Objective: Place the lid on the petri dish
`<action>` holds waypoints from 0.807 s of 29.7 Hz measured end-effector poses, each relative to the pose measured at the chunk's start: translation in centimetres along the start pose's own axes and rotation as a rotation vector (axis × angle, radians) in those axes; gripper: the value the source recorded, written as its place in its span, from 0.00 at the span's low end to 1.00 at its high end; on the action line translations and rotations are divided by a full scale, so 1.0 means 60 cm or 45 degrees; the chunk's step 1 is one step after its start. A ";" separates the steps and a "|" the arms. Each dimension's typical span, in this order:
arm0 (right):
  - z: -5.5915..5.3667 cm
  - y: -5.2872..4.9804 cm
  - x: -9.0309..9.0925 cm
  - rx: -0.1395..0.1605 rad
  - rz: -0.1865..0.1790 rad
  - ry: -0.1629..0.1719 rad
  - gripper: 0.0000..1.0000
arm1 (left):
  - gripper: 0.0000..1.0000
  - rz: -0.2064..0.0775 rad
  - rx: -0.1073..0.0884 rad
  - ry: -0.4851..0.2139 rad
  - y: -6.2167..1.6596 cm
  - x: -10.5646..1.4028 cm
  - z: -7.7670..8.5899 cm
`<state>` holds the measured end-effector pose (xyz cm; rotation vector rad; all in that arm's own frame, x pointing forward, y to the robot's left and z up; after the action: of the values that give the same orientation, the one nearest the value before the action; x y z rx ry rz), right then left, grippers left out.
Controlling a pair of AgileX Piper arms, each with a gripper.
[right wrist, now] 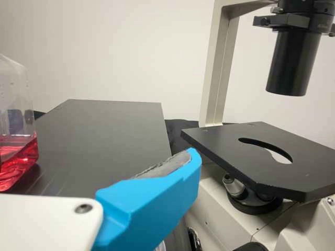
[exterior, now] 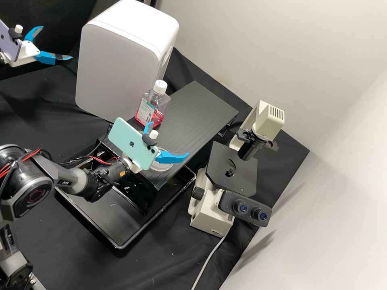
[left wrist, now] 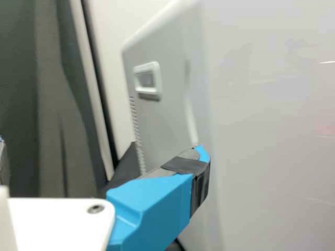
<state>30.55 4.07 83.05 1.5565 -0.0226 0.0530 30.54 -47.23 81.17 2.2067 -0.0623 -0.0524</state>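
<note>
The petri dish [exterior: 162,166] lies on the black platform [exterior: 197,106], at the end nearest the arm. It is a pale, clear round thing, half hidden under the right gripper [exterior: 170,138], and I cannot tell if it is covered. The jaws above it stand wide apart and hold nothing. The left gripper [exterior: 56,43] hangs well apart, beside the white box [exterior: 125,52], its jaws also spread and empty.

White box [exterior: 125,56] against a black bench [exterior: 48,108]. The clear flask [exterior: 153,105] has a white cap and pink-red liquid. The platform [exterior: 197,112] is black, lined with fine parallel grooves. The microscope [exterior: 209,219] is cream with a black stage and blue eyepiece lenses. The left gripper [exterior: 55,43] and right gripper [exterior: 169,139] are white with bright blue fingers. The phone [exterior: 131,141] is mint green.
</note>
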 end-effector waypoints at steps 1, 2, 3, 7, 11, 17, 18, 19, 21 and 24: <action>0.000 0.000 0.000 0.000 0.000 0.000 1.00 | 1.00 0.000 -0.001 -0.012 0.000 0.000 0.007; 0.000 0.000 0.000 0.000 0.000 0.000 1.00 | 1.00 -0.002 -0.004 -0.024 -0.001 -0.001 0.013; 0.000 0.000 0.000 0.000 0.000 0.000 1.00 | 1.00 -0.005 -0.008 -0.043 -0.002 -0.001 0.021; 0.000 0.000 0.000 0.000 0.000 0.000 1.00 | 1.00 -0.022 -0.010 -0.125 -0.011 -0.008 0.053; 0.000 0.000 0.000 0.000 0.000 0.000 1.00 | 1.00 -0.035 0.012 -0.205 -0.026 -0.027 0.071; 0.000 0.000 0.000 0.000 0.000 0.000 1.00 | 1.00 0.000 0.045 -0.351 -0.050 -0.053 0.094; 0.000 0.000 0.000 0.000 0.000 0.000 1.00 | 1.00 -0.013 0.047 -0.373 -0.055 -0.057 0.098; 0.000 0.000 0.000 0.000 0.000 0.000 1.00 | 1.00 -0.024 0.051 -0.391 -0.058 -0.061 0.101; 0.000 0.000 0.000 0.000 0.000 0.000 1.00 | 1.00 -0.053 0.061 -0.434 -0.066 -0.071 0.108; 0.000 0.000 0.000 0.000 0.000 0.000 1.00 | 1.00 -0.096 0.078 -0.501 -0.077 -0.086 0.119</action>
<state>30.55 4.07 83.05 1.5565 -0.0226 0.0530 25.10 -49.86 73.29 2.2297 -0.2017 -0.5324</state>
